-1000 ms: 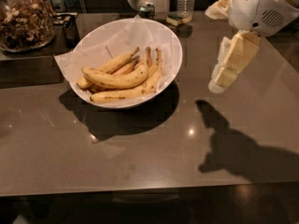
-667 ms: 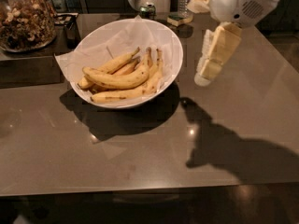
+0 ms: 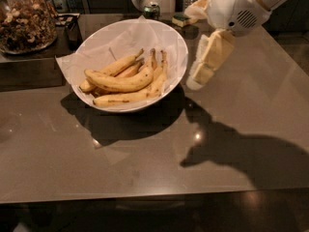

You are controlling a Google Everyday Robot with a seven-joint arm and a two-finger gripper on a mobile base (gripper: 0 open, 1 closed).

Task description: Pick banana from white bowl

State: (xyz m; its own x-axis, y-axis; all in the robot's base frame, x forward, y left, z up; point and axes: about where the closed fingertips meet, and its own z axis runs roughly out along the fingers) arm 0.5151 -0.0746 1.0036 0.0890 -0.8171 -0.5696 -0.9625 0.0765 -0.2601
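The jaws are spread wide here: the gripper (image 3: 199, 76) is seen side-on, its cream tip pointing down and to the left, and nothing is visibly held in it. It hangs in the air just beside the right rim of the white bowl (image 3: 179, 50), outside the bowl and above the table (image 3: 145, 153), where it throws a large dark shadow to the right. That spot suits an approach from the side and above. The tip is tilted toward the fruit rather than straight down, probably so that it can pass over the rim.

The banana (image 3: 120, 84) lies inside the bowl on top of the pile, curving from the left side across to the right. The shorter, straighter ones lie under and beside it, and the stems point toward the far rim. Being uppermost and exposed along its back, it is the easiest one to take without disturbing the rest. Crinkled white paper (image 3: 67, 64) lines the bowl and spills over its left edge, so it could catch or lift during a grasp. A glass jar of nuts (image 3: 24, 18) stands well apart at the far left, out of the way. The pick itself is not yet begun.
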